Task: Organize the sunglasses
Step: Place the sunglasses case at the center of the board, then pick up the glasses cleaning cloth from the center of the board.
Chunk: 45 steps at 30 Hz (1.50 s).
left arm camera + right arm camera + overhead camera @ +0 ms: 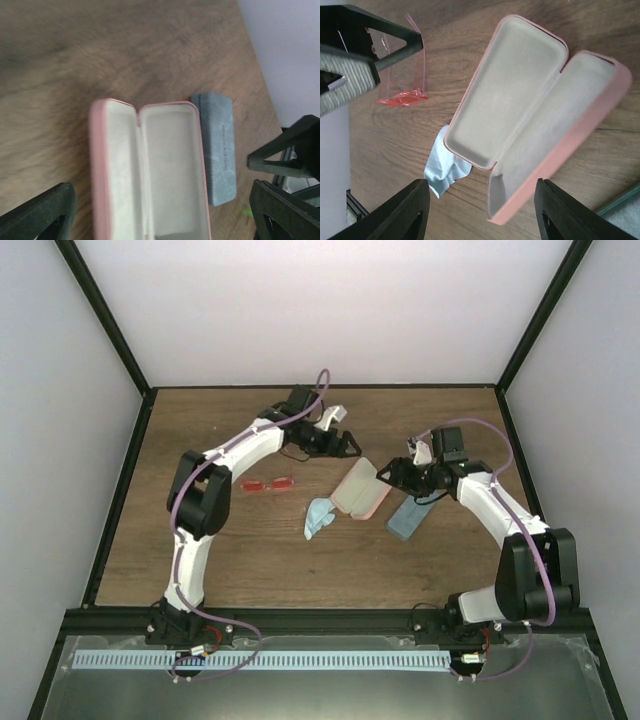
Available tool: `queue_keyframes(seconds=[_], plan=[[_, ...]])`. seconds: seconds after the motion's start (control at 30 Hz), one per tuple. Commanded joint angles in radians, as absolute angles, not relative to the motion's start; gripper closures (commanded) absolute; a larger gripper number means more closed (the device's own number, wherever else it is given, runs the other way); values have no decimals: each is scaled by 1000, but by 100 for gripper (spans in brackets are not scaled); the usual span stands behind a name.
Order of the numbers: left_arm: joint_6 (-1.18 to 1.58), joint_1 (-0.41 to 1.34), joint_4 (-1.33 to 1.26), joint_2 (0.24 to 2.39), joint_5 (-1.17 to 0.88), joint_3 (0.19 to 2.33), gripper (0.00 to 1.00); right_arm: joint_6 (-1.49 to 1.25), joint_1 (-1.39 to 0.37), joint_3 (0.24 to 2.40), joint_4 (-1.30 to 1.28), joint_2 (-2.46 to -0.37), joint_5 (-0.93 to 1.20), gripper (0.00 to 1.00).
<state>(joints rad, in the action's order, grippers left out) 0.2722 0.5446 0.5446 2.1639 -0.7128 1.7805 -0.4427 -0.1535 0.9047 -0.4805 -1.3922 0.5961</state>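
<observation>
Both tools are empty. The left gripper (pixel 342 444) has its fingers spread with nothing between them. The right gripper (pixel 392 473) is likewise spread and empty, hovering over the pink case (pixel 360 490). The case lies open on the table (pixel 200 430) with both halves bare. One pair of sunglasses (pixel 267 483), red-tinted, lies on the wood to the left of the case, beside the left arm and apart from the light blue cloth (pixel 318 517). Judged step: get that pair into the open case. Bring the left gripper down over the frame and close on the bridge or rim, not on a thin temple; pinch the wire and you will likely twist the pair. Lay it in along the case's long axis, and keep the right gripper off the hinge. The right wrist view shows the temples standing up from the lenses, so the pair is not folded flat, and the cloth tucked against the case's corner. The left wrist view shows the grey-blue case (pixel 217 145), closed and just beside the pink one; it shows no sunglasses. You cannot place a second pair with certainty.
</observation>
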Motion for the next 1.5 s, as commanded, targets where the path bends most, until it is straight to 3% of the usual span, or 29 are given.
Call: queue_keyframes(seconds=[0.0, 0.07, 0.23, 0.27, 0.33, 0.37, 0.4, 0.47, 0.53, 0.6, 0.7, 0.77, 0.97, 1.23, 1.47], plan=[[258, 498, 566, 2105, -649, 1801, 7, -430, -150, 961, -479, -1395, 620, 42], [287, 501, 542, 2091, -674, 1801, 14, -433, -150, 959, -479, -1396, 624, 51], [356, 529, 481, 2051, -678, 1743, 26, -440, -151, 956, -465, -1398, 647, 98], [379, 528, 450, 2026, -664, 1705, 34, -439, -153, 956, -466, -1403, 660, 99], [418, 528, 420, 1977, -600, 1628, 63, -432, -163, 951, -467, -1408, 672, 99], [432, 530, 412, 1952, -567, 1570, 72, -429, -172, 946, -469, -1407, 669, 99], [445, 531, 402, 1913, -538, 1515, 80, -427, -179, 941, -471, -1406, 664, 99], [464, 548, 371, 1835, -486, 1398, 84, -432, -185, 926, -467, -1399, 657, 99], [451, 579, 371, 1760, -417, 1294, 83, -439, -186, 911, -459, -1388, 646, 89], [423, 625, 381, 1689, -336, 1209, 59, -444, -190, 899, -447, -1388, 646, 77], [442, 663, 343, 1597, -284, 1115, 22, -441, -222, 917, -450, -1423, 641, 76], [465, 667, 326, 1568, -277, 1092, 10, -440, -245, 939, -449, -1447, 637, 77], [415, 677, 390, 1561, -276, 1051, 13, -455, -299, 1002, -460, -1472, 617, 78], [410, 696, 346, 1594, -242, 946, 43, -478, -306, 961, -456, -1437, 588, 78], [402, 718, 317, 1690, -275, 956, 52, -474, -306, 952, -473, -1433, 573, 77]])
